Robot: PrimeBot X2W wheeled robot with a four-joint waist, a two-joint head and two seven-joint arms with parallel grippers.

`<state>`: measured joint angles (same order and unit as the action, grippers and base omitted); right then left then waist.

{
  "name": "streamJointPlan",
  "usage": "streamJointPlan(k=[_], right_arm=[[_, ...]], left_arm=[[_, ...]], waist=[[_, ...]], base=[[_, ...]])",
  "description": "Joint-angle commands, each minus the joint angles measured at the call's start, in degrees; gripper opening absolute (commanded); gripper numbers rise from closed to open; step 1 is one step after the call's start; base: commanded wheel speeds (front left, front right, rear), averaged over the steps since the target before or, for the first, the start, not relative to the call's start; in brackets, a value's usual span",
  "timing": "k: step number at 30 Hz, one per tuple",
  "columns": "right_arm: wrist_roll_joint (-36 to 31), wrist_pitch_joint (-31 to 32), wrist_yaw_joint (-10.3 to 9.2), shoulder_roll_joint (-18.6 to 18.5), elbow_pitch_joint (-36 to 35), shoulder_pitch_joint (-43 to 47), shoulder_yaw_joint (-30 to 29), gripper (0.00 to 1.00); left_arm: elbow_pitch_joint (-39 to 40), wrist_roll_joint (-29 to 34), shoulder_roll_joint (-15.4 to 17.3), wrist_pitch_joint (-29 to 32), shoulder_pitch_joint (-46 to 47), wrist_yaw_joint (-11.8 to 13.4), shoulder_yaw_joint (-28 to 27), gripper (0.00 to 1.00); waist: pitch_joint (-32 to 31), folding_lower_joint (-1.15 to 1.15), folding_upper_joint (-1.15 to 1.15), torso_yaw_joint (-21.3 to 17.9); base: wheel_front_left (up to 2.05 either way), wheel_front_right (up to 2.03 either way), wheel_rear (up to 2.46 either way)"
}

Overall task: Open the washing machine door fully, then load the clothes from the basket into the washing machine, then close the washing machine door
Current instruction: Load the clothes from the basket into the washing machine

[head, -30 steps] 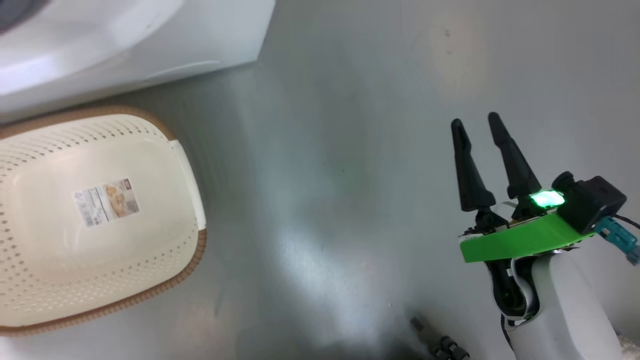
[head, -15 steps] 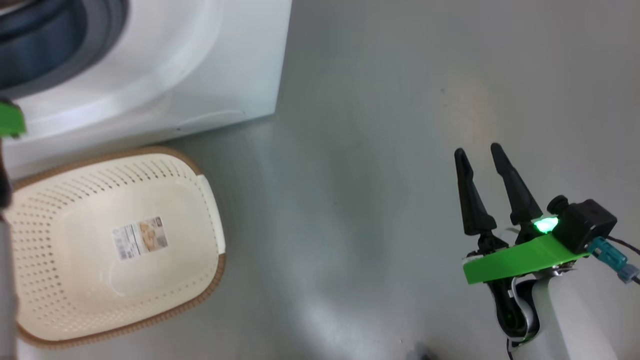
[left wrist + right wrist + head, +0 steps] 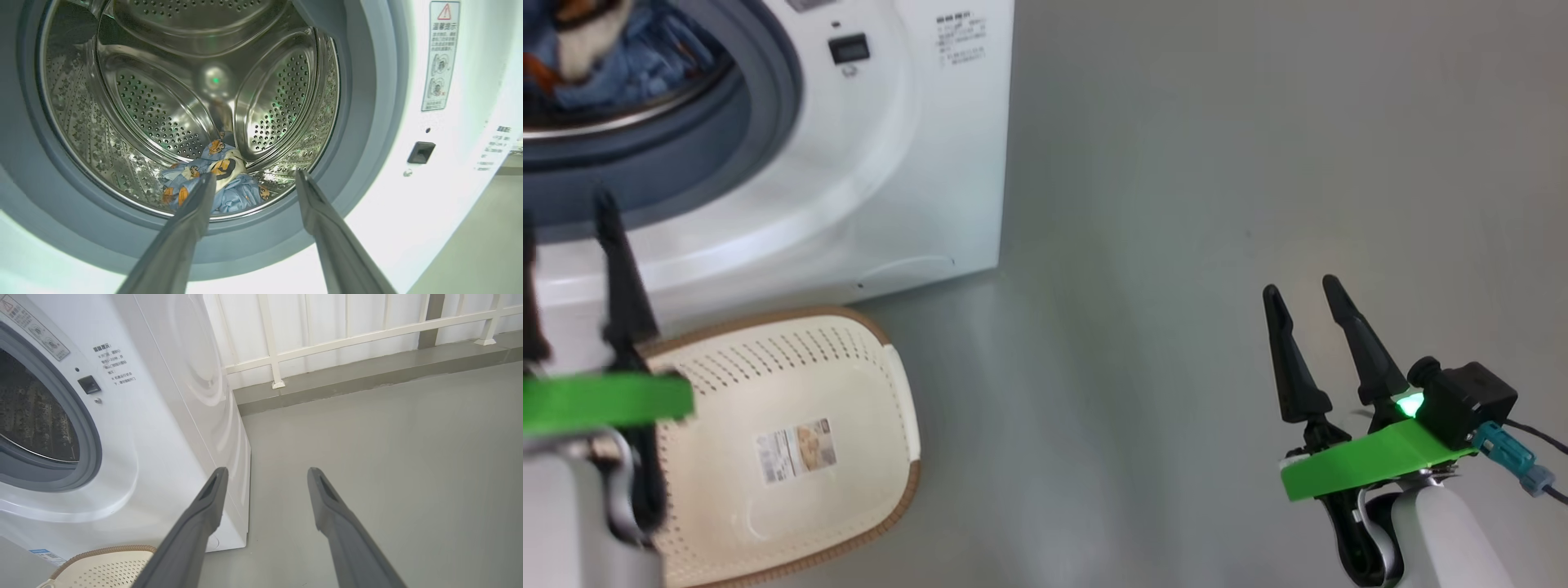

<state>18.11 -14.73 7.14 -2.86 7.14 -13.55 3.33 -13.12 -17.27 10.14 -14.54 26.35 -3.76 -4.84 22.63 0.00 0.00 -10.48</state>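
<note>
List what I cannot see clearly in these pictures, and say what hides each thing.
- Head view: the basket is hidden on its left behind the left tool and its arm; its label is too small to read.
- Head view: the left tool is blurred and cut by the left edge.
- Left wrist view: one finger covers part of the clothes.
- Head view: the washing machine print is too small.

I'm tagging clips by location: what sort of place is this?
Probably a laundry spot on a balcony: a washing machine, bare grey floor and a white railing behind it.
</note>
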Motion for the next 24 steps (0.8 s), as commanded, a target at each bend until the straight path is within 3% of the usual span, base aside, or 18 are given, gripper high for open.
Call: streamJointPlan(k=[1, 13, 24], right_arm=[[-0.3, -0.3, 0.35, 0.0, -1.3, 1.1, 1.3, 1.00], [-2.6, -0.3, 0.35, 0.0, -1.1, 4.0, 1.5, 1.00], [-3.9, -0.3, 0.35, 0.0, -1.8, 6.9, 1.0, 1.00]], left_arm=[[2.4, 0.9, 0.8, -0.5, -2.4, 0.1, -2.3, 1.00], [9.7, 6.0, -6.1, -0.5, -20.1, -0.3, -5.9, 1.00], [12.5, 7.9, -7.2, -0.5, -32.2, 1.5, -5.5, 1.00]], waist=[[-3.3, 0.00, 0.00, 0.8], [-11.4, 0.00, 0.00, 2.4], [-17.7, 0.00, 0.00, 5.0]], base=[[0.00, 0.00, 0.00], [0.00, 0.00, 0.00], [0.00, 0.00, 0.00]])
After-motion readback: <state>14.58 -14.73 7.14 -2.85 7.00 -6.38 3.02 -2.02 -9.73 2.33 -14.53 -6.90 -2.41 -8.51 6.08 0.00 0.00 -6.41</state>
